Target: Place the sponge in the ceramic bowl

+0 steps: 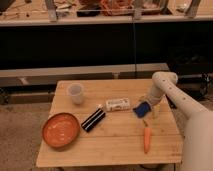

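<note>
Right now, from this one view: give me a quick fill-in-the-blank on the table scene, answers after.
1. The gripper, jaws open, is right at the ____ sponge.
2. The ceramic bowl is ____, with the sponge not yet in it.
3. The orange vegetable nearest the sponge is a ____.
Missing words: blue; empty; carrot.

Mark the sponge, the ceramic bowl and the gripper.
sponge (140, 110), camera view, blue top face.
ceramic bowl (60, 129), camera view, bare orange centre.
gripper (149, 109), camera view, between fingertips, at the sponge's right edge.
</note>
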Available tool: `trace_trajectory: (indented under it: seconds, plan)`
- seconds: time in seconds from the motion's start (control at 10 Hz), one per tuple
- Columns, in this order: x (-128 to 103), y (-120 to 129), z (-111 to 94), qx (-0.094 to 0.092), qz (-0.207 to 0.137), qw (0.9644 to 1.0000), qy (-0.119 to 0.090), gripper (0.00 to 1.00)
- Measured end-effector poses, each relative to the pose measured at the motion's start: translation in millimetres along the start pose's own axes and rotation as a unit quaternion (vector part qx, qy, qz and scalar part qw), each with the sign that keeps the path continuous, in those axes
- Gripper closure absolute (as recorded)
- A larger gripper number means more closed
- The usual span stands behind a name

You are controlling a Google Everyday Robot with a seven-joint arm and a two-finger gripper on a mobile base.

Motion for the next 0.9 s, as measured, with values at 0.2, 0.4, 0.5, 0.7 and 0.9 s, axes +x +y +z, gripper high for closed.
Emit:
trace_trajectory:
  seconds: [0.2,0.4,0.5,0.7,0.9]
  plan:
    - [-0.3,-0.1,0.0,0.000,0.000,1.0000,-0.001,0.20]
    - [-0.4,-0.2,0.0,0.000,0.000,1.0000,-0.001,0.20]
    - [-0.6,-0.3,-0.2,0.001,0.000,1.0000,-0.001,0.20]
    - [-4.9,-6.9,-10.8,0.015,-0.009,0.9998,-0.006,0.25]
    - [-15.0,-21.5,-44.0,0.039,-0.021,0.9989,-0.012,0.20]
